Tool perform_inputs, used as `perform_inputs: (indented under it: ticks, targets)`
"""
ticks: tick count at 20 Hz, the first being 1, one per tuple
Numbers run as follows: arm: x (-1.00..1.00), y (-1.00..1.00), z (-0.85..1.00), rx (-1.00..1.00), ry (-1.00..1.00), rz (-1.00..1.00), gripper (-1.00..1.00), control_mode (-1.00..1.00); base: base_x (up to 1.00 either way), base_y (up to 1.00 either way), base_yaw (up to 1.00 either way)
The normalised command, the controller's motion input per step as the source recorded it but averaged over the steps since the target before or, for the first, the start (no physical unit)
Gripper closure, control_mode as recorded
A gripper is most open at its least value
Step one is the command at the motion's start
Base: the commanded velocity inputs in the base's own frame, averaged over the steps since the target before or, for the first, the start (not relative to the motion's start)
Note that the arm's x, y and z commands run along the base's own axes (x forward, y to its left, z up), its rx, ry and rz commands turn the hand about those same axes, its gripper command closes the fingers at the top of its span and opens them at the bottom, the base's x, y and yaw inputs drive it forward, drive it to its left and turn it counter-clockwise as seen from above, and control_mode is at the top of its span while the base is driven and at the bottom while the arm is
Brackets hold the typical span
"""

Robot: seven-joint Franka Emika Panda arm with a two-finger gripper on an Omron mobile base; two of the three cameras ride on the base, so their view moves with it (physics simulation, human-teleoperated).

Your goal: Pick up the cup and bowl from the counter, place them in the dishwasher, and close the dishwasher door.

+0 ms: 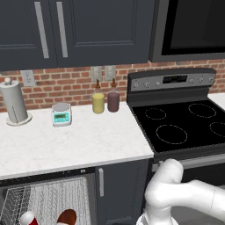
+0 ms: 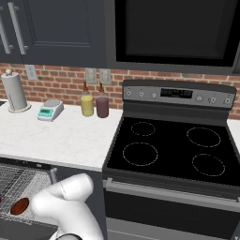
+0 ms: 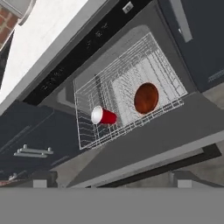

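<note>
Lying on its side in the grey wire rack (image 3: 127, 94) of the dishwasher (image 3: 144, 144), the red cup (image 3: 103, 116) shows its white rim, and the dark reddish-brown bowl (image 3: 146, 98) sits just beside it in the same rack, the two apart and not touching. In the hand view the dishwasher door (image 3: 153, 140) hangs open and flat below the rack, with the dark control strip (image 3: 70, 65) running along the underside of the counter edge above it. From the left base view the rack peeks out under the white marble-look counter (image 1: 79, 140), with the cup (image 1: 29, 219) and the bowl (image 1: 67, 216) at the bottom edge; from the right base view the bowl (image 2: 19, 206) shows just left of the white arm (image 2: 65, 199). On the counter stand a paper-towel holder (image 1: 16, 105), a small kitchen scale (image 1: 61, 114), a yellow bottle (image 1: 98, 101) and a purple bottle (image 1: 113, 99), the two bottles just beside each other against the brick wall (image 1: 57, 81). To the right of the counter lies the black stove top (image 1: 184, 125). The arm bends low in front of the cabinets, and I cannot tell whether the gripper is spread or pressed together, since its finger tips cannot be made out.
</note>
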Motion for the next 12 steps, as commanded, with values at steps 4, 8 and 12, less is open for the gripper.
perform_inputs:
  ticks: [4, 8, 12]
  targets:
    - [-0.62, 0.44, 0.13, -0.24, -0.1, 0.0, -1.0, -1.0, 0.0, 0.0, 0.0]
    - [-0.52, 0.52, -0.07, -0.43, -0.02, 0.0, -1.0, -1.0, 0.0, 0.0, 0.0]
    - [-0.13, 0.45, -0.35, -0.49, 0.01, 0.0, -1.0, -1.0, 0.0, 0.0, 0.0]
